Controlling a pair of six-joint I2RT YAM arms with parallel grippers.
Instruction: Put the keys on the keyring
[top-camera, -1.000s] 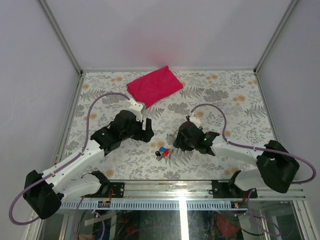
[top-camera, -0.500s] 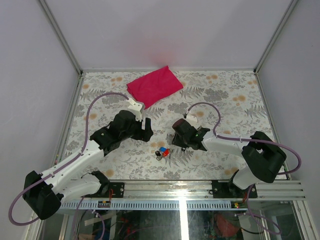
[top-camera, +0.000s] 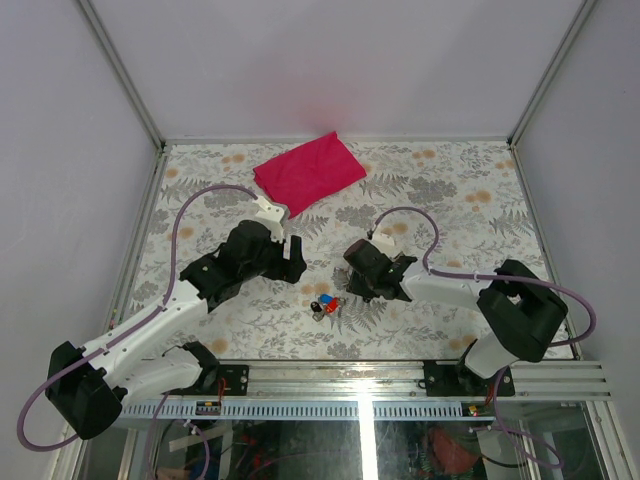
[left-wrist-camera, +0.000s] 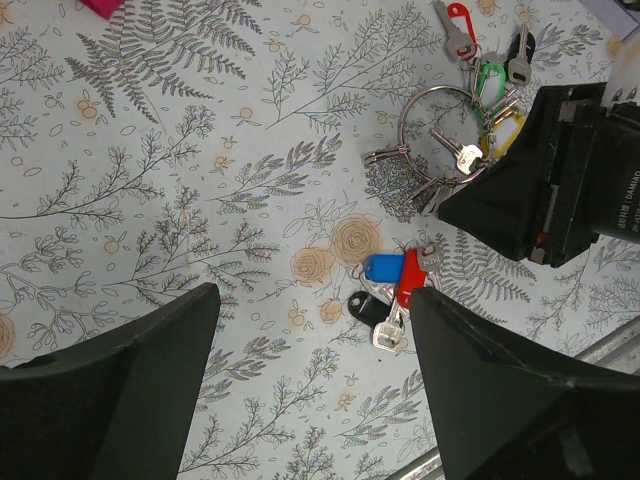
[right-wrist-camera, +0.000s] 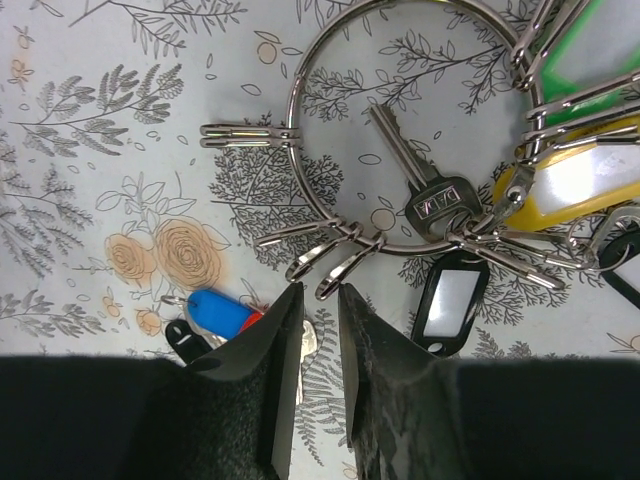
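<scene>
The keys lie together on the floral table: a blue head (left-wrist-camera: 383, 268) and a red head (left-wrist-camera: 410, 283), with a small black fob (left-wrist-camera: 364, 308) beside them. In the right wrist view the blue head (right-wrist-camera: 215, 312) shows left of my fingers and the red one is mostly hidden. The keyring (right-wrist-camera: 292, 120), a big silver ring with clips, keys and tags, lies flat just beyond my right gripper (right-wrist-camera: 320, 292). Its jaws stand a narrow slit apart with nothing between them. My left gripper (left-wrist-camera: 312, 295) hovers wide open near the keys (top-camera: 325, 305), holding nothing.
A magenta cloth (top-camera: 308, 172) lies at the back of the table. Green (right-wrist-camera: 575, 60), yellow (right-wrist-camera: 580, 180) and black (right-wrist-camera: 450, 300) tags hang on the ring. The right arm's black body (left-wrist-camera: 560, 180) sits close beside the ring (left-wrist-camera: 401, 130). The metal rail (top-camera: 360, 378) runs along the near edge.
The right arm has shifted left toward the keys and its jaws have narrowed to a slit. The left arm has not moved.
</scene>
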